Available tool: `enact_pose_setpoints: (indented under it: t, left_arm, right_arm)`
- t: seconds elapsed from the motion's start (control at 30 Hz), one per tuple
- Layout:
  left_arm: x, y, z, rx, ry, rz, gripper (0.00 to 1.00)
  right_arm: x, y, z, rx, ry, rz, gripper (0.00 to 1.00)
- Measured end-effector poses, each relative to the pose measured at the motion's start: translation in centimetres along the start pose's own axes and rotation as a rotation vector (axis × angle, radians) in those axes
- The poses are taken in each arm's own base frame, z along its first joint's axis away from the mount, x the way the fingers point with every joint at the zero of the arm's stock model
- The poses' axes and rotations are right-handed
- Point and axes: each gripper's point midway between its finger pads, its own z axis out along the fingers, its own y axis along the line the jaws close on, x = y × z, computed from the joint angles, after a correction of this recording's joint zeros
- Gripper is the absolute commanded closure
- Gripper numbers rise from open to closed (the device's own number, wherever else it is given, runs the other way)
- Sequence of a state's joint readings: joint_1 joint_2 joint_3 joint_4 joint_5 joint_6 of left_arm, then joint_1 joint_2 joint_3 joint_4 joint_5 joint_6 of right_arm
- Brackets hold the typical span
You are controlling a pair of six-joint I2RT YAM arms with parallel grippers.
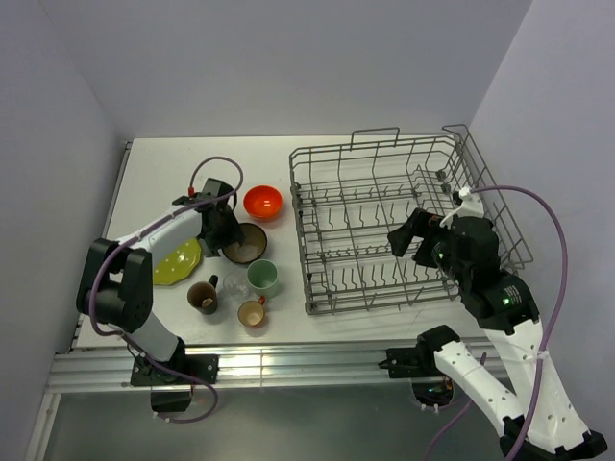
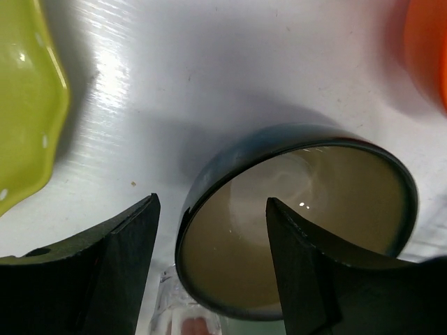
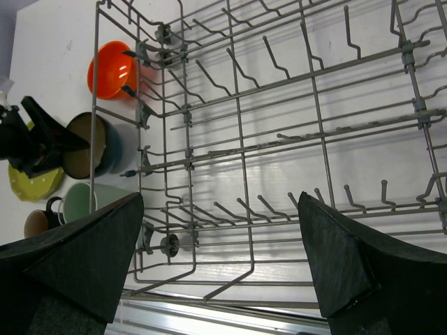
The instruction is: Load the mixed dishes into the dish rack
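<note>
The white table (image 1: pixel 163 173) carries everything. On its right half sits the large rectangular grey wire dish rack (image 1: pixel 375 303), tines upright and handles raised. No dish is in it yet, so by my reading the loading has barely begun. The right gripper (image 3: pixel 220 195) hangs over the rack's near side with its fingers spread wide and nothing between them. Parked there, it could be struck by a bowl carried across, and so could the rack's tall left wall.

The dishes stand clustered on the left half, all outside the rack. The left gripper (image 2: pixel 211 206) is down on the round bowl, dark blue outside and cream inside (image 2: pixel 314 202). One finger stands outside the wall and the other inside, with the rim between them and a sliver of gap showing, so the jaws are open and not yet pinching. The glazed wall looks smooth and curved, so a pinch on one side may slip, or let the bowl swing and tip when lifted. Closing could also shove it toward the orange-red bowl (image 1: pixel 262 202) behind.

The scalloped yellow-green plate (image 1: pixel 178 261) lies just left. Nearer the arms stand the pale green cup (image 1: pixel 262 277), the dark brown mug (image 1: pixel 203 296) and the small orange cup (image 1: pixel 253 313). A clear glass (image 2: pixel 171 307) sits right beside the bowl, easily nudged over
</note>
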State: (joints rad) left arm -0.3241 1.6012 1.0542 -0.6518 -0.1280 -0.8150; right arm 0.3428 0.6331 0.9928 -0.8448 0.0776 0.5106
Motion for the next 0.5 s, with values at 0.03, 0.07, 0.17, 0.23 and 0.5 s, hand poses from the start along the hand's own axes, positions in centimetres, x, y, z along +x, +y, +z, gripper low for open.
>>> enact_pose_setpoints:
  t: [0.03,0.07,0.17,0.23,0.5]
  left_arm:
    - [0.3,0.0,0.3,-0.006,0.009,0.007,0.32]
    - [0.4,0.0,0.5,-0.01,0.014,0.012,0.32]
    - [0.8,-0.1,1.1,-0.018,0.026,0.02,0.34]
    - [0.9,-0.2,1.4,-0.017,0.027,0.023,0.39]
    - [1.2,-0.3,2.3,-0.018,0.038,0.038,0.79]
  right_arm:
    - [-0.1,0.1,0.0,-0.003,-0.003,-0.004,0.01]
    - [-0.1,0.1,0.0,-0.004,-0.003,-0.005,0.01]
    - [0.0,0.2,0.2,-0.004,0.011,-0.01,0.01]
    - [0.1,0.2,0.3,-0.002,0.015,-0.011,0.01]
    - [0.1,0.2,0.3,-0.003,0.014,-0.016,0.0]
